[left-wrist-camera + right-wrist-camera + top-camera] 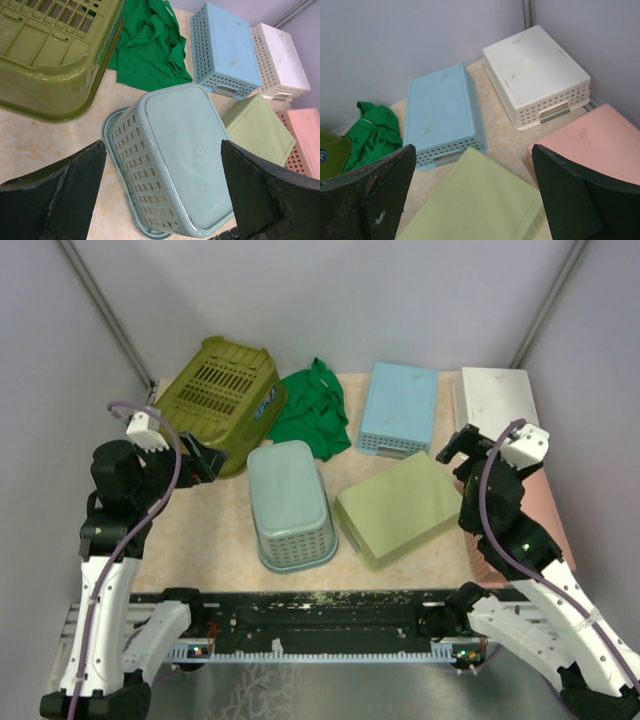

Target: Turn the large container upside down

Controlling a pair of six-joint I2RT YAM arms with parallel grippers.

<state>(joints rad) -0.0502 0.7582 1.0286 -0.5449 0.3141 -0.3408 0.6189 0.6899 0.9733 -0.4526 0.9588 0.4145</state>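
The large olive-green plastic laundry basket (225, 395) is at about 11 o'clock on the beige table (200, 530), in the far corner. Its slotted base faces up and its open side faces down. Its long axis seems to run roughly from 7 to 1 o'clock. A small sticker is on its side wall, but I cannot read it. A crumpled green cloth (315, 410) lies just beside it at 3 o'clock. The left gripper (162, 147) is spread wide and holds nothing, above a pale blue perforated plastic basket (290, 502). The right gripper (472, 150) is also released and holds nothing.
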